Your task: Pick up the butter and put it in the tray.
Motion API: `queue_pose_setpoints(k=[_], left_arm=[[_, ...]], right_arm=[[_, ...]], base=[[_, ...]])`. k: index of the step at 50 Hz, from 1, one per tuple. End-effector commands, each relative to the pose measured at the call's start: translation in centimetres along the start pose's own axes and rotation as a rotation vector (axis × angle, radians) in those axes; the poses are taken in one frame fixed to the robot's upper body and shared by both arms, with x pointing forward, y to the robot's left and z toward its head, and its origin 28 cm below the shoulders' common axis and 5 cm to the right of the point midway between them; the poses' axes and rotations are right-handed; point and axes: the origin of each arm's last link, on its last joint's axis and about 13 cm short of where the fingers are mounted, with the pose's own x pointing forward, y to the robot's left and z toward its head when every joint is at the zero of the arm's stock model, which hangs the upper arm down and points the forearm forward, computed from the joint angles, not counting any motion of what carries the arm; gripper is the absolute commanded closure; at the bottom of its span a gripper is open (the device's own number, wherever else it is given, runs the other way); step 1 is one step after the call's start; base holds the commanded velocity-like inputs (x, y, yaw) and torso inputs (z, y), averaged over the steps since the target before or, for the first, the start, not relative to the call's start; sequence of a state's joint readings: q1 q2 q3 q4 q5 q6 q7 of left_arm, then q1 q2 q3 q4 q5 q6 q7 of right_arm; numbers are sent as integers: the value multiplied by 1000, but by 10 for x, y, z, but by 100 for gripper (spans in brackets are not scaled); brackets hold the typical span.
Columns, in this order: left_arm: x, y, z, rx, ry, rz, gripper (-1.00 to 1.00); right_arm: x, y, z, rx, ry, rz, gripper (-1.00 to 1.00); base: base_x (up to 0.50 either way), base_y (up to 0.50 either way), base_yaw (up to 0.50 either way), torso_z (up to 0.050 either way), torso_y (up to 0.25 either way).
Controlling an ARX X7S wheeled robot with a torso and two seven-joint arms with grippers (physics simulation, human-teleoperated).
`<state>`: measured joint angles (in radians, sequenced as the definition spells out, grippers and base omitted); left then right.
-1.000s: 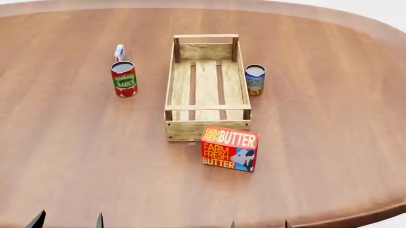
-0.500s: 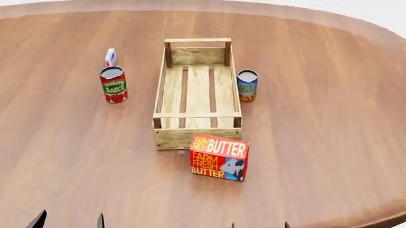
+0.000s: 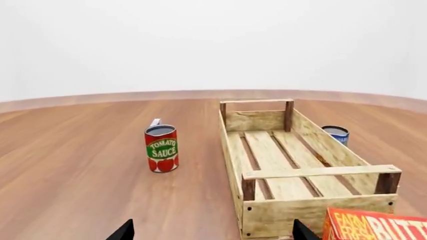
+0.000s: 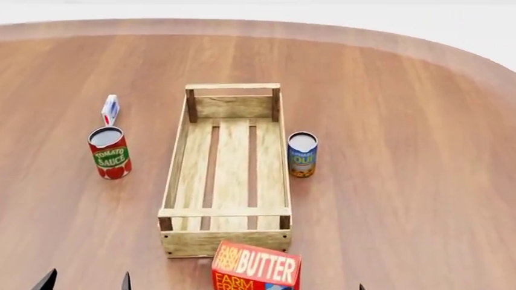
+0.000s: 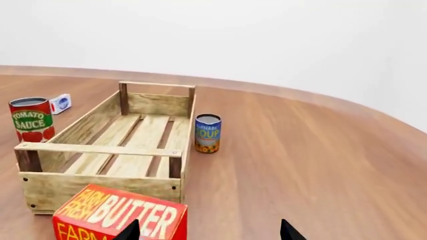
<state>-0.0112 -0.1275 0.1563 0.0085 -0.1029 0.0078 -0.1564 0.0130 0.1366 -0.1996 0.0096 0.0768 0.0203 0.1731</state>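
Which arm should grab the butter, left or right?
Probably the right: the butter lies nearly ahead of the right end effector, but off to the side of the left end effector. Both look open.

The head view is tilting upward, so everything on the table (image 4: 419,151) is sliding toward the near edge of the picture. The butter (image 4: 256,266) is now running off that edge, only its upper part showing. The tray (image 4: 228,241), the tomato sauce can (image 4: 110,153), the soup can (image 4: 303,154) and the small carton (image 4: 110,109) are all sitting lower and drifting left.
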Motion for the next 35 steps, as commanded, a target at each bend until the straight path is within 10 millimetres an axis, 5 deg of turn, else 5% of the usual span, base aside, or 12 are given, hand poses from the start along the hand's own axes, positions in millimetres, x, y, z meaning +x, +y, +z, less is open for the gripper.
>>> queue_pose_setpoints(k=[1,24,35], left_arm=[[1,0,0,4,-2,3,-100],[2,0,1,6,-4,5,-100],[2,0,1,6,-5,5,-100]], right_arm=[[0,0,-1,-7,-1,5,-100],[1,0,2,-3,-2,5,-100],[1,0,0,3,5,5,-100]], base=[[500,-39,0,0,0],[500,0,0,0,1],[26,0,0,0,0]])
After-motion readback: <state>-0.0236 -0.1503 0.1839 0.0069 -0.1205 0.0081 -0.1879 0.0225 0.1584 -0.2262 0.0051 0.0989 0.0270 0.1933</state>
